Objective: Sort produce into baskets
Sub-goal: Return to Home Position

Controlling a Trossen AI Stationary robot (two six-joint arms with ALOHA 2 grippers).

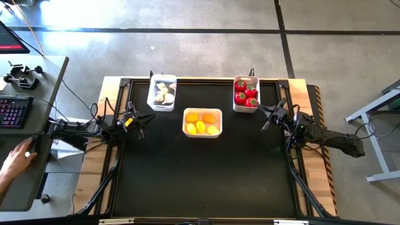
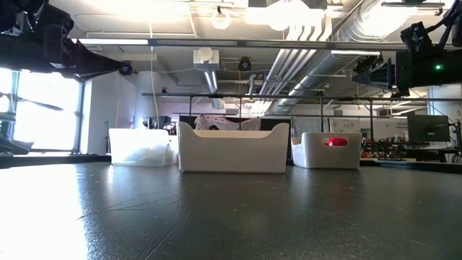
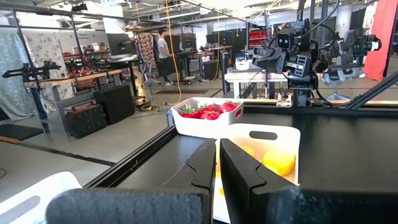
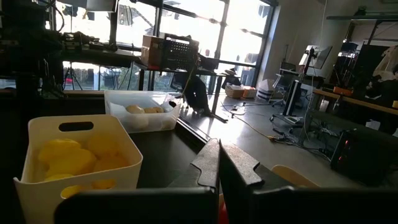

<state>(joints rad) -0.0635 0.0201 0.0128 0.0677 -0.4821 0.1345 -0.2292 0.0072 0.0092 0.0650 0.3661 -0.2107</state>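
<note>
Three white baskets stand at the table's far side. The left narrow basket (image 1: 162, 92) holds whitish garlic bulbs (image 4: 143, 109). The wider middle basket (image 1: 202, 122) holds yellow lemon-like ovals (image 3: 278, 161). The right narrow basket (image 1: 245, 94) holds red fruits with green tops (image 3: 207, 111). My left gripper (image 1: 147, 117) hovers at the table's left, left of the middle basket, shut and empty. My right gripper (image 1: 267, 116) hovers at the table's right, beside the basket of red fruits, shut and empty.
The black table top (image 1: 206, 175) spreads toward the near edge. A desk with a keyboard (image 1: 14, 111) stands left of the table, and a person's hand (image 1: 17, 156) rests there. Cables (image 1: 87, 103) run along the table's left side.
</note>
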